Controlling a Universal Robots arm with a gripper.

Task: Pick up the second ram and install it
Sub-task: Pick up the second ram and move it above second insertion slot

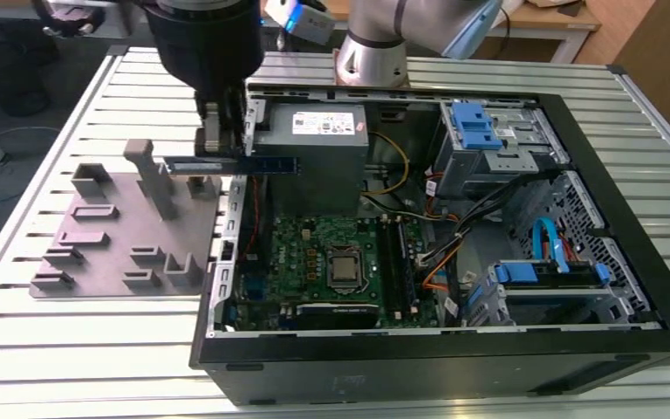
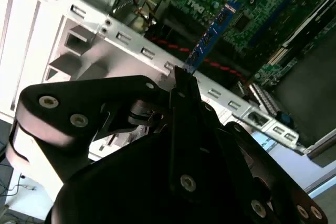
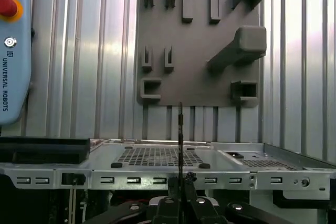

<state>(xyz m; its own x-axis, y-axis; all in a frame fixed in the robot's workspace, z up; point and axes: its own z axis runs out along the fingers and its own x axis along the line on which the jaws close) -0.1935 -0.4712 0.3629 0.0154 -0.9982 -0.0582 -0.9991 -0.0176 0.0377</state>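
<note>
Robot arm: one
Gripper: one
Ram stick, in the gripper: one
Open computer case: one
Green board inside the case: one
Chip socket on the board: one
Grey power box: one
Grey plate with posts: one
Metal table: one
Red button, in the first wrist view: one

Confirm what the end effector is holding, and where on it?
The second ram, pinched across its flat faces near mid-length, with both ends sticking out.
</note>
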